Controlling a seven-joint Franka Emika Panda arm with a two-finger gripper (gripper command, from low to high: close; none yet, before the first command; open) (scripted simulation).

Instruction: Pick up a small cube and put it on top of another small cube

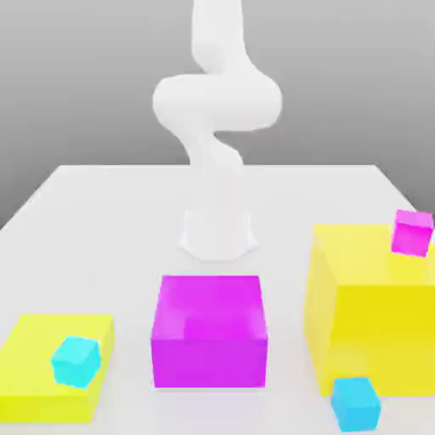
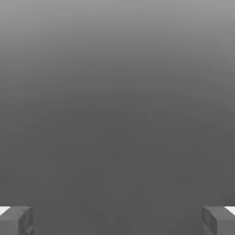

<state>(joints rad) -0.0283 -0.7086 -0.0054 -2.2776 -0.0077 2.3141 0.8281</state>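
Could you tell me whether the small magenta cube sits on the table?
No, the small magenta cube rests atop the tall yellow block.

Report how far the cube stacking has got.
Done: nothing; no small cube sits on another. The cyan cube rests on the low yellow block, the magenta cube on the tall yellow block. In hand: nothing; the gripper is open. Left: pick, stack.

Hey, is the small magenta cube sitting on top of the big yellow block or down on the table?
On top: the small magenta cube rests on the big yellow block, at its far right corner.
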